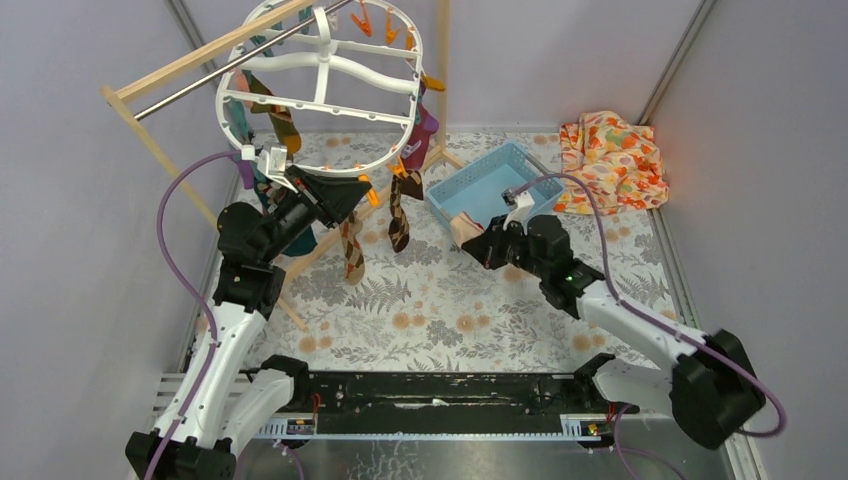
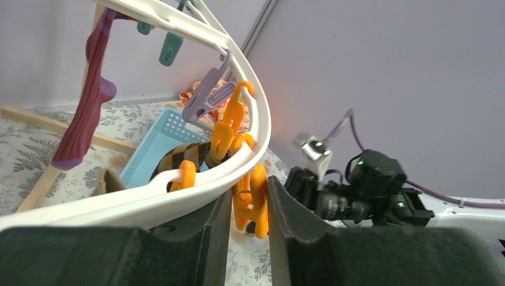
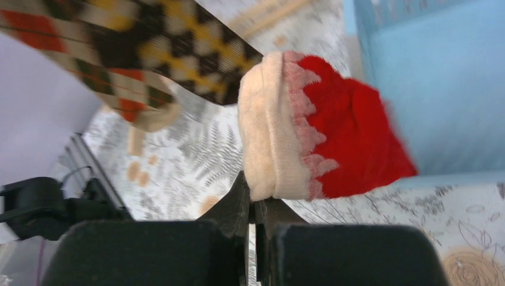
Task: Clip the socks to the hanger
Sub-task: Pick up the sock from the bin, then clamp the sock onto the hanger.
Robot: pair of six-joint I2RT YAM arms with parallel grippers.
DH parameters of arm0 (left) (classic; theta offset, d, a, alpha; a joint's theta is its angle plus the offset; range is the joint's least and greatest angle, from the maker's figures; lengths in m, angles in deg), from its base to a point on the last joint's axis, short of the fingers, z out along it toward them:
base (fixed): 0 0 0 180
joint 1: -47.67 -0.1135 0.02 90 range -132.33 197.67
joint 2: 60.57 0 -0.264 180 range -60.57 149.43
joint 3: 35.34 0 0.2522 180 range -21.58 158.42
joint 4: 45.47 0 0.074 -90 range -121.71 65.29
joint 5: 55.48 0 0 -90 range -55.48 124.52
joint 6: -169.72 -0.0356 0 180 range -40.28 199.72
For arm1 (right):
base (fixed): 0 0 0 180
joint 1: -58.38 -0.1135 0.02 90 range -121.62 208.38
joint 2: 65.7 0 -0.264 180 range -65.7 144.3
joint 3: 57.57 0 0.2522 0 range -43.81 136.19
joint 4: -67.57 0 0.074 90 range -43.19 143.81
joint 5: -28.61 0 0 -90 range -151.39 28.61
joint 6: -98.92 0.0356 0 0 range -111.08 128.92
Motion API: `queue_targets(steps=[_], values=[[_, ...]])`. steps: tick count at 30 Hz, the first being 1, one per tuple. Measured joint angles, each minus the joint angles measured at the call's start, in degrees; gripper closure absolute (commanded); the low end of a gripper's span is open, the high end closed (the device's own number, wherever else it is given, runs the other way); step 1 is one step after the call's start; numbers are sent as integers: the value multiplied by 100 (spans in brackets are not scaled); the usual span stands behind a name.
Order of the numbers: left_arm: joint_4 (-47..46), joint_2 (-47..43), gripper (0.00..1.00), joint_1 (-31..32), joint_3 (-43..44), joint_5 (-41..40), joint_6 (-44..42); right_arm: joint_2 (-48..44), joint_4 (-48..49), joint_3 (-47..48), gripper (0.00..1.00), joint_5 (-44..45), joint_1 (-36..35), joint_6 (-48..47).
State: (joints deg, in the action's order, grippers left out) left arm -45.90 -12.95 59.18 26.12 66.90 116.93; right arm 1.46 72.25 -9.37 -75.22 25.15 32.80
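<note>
The white oval hanger (image 1: 320, 75) hangs from a metal rod at the back left. Two brown argyle socks (image 1: 350, 250) and a maroon sock (image 1: 428, 130) hang from its pegs. My left gripper (image 1: 352, 192) is at the hanger's near rim. In the left wrist view its jaws (image 2: 250, 208) press both sides of an orange peg (image 2: 257, 196) under the white rim (image 2: 178, 196). My right gripper (image 1: 472, 240) is shut on the cream cuff of a red sock (image 3: 333, 137), held above the mat beside the basket. An argyle sock (image 3: 149, 53) hangs close ahead of it.
A blue basket (image 1: 490, 185) sits on the floral mat right of the hanger. An orange floral cloth (image 1: 612, 160) lies at the back right corner. The wooden rack (image 1: 150, 80) with slanted legs stands at the back left. Grey walls close in both sides.
</note>
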Motion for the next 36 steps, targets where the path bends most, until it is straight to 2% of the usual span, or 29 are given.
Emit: queue_targets(steps=[6,11,16,25,36], values=[[-345,-2,100,0,-39,109,501,-981,-212,463,100,-723,2,66],[-940,24,100,-4,-177,286,1132,-1016,212,719,100,-1676,2,516],[-1493,79,100,-4,-243,387,1716,-925,927,717,100,-2159,-44,1080],[-2017,107,100,-7,-295,420,2420,-457,1512,1191,100,-2162,-726,1266],[-1639,59,100,-7,-304,184,2507,-293,1368,1792,100,-1453,-1620,516]])
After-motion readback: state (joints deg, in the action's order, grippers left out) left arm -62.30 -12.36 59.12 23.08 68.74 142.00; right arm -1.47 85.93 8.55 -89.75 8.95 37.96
